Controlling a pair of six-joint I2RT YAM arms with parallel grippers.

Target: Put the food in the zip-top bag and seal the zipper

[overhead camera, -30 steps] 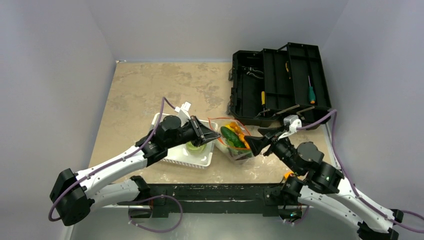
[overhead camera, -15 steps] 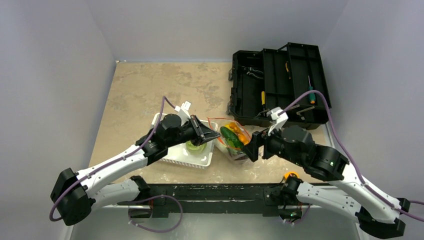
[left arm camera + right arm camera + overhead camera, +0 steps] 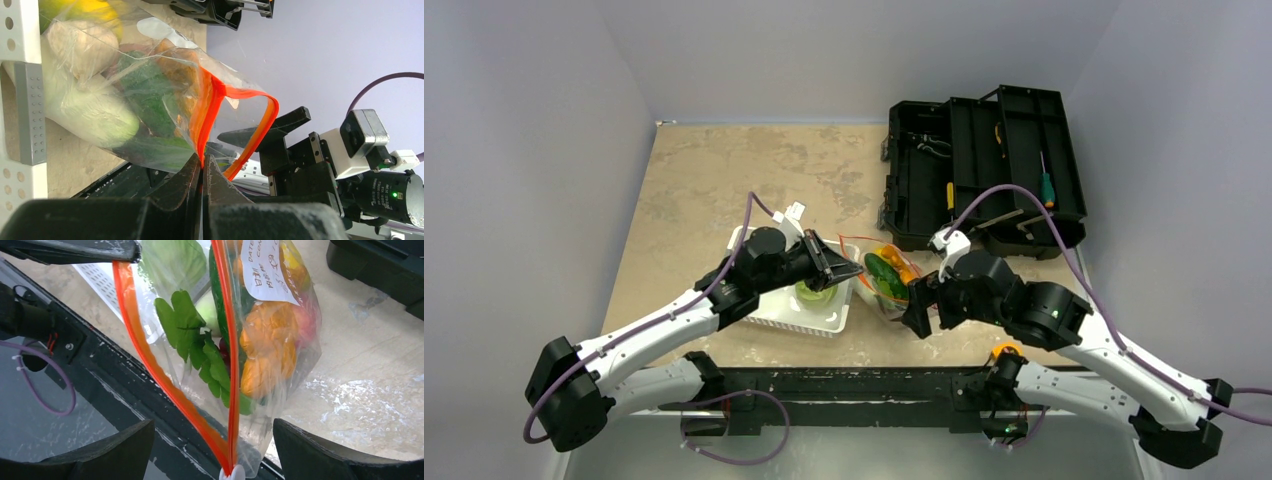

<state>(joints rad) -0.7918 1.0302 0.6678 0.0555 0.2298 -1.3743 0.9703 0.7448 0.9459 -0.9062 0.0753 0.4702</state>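
Your clear bag (image 3: pixel 272 300), stuffed with colourful food (image 3: pixel 262 355), opens its orange zipper (image 3: pixel 212 97) toward the spread right jaws; left jaws pinch the zipper.

A white label (image 3: pixel 270 262) on the zip-top bag (image 3: pixel 285 355), ahead of the right gripper (image 3: pixel 214 430) toward its right finger, reads "DATE" and "CON"; the handwriting is illegible.

This is looking like a robotics lab test cell. Plain grey walls (image 3: pixel 844 60) are boxing in a stone-patterned bench (image 3: pixel 724 180) on three sides. Two white-and-black arms, left (image 3: pixel 654 325) and right (image 3: pixel 1114 350), are standing bolted to a black rail (image 3: pixel 844 385) along the near edge, trailing purple cables (image 3: pixel 1014 195). An open black toolbox (image 3: pixel 984 170) is sitting at the far right corner, holding a screwdriver (image 3: pixel 1046 188).
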